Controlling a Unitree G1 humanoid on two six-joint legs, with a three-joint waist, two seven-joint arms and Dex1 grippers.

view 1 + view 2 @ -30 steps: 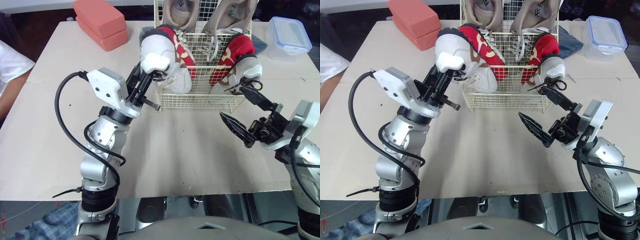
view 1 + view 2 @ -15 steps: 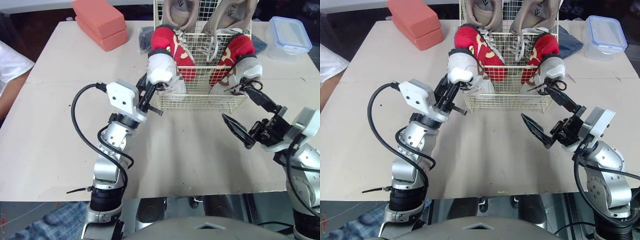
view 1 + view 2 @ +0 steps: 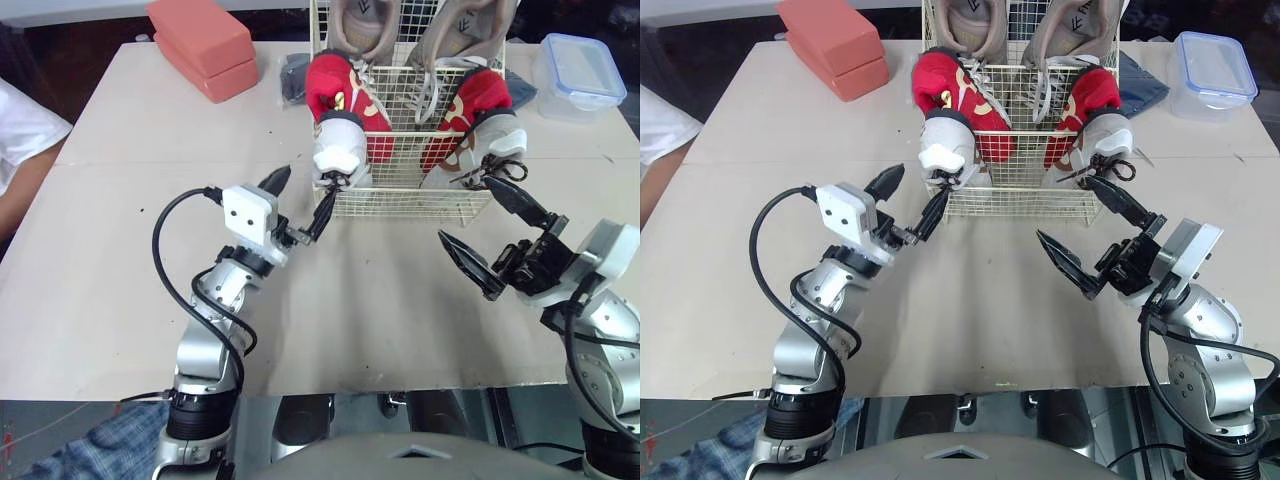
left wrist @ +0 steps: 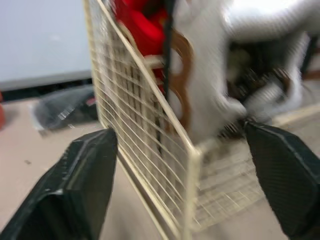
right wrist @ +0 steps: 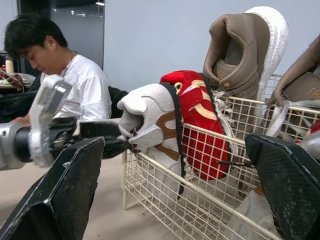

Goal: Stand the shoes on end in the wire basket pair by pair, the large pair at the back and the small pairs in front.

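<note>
Left gripper (image 3: 306, 186): fingers spread, empty, straddling the front-left corner of the wire basket (image 3: 400, 203).
Left red shoe (image 3: 338, 110): on end inside, long axis upright, just beyond that gripper; left arm nearer.
Right red shoe (image 3: 470, 108): on end, front-right.
Right gripper (image 3: 464, 210): spread, empty, just before the basket.
Tan pair (image 3: 365, 20): at back, tops cut off.

Two stacked salmon-pink rectangular blocks (image 3: 200, 45) rest on the beige tabletop (image 3: 120, 200), well beyond the left gripper (image 3: 300, 197). A clear lidded plastic box (image 3: 578, 75) sits beyond the right gripper (image 3: 468, 210). A person in a white shirt (image 5: 85, 92) sits nearby.
</note>
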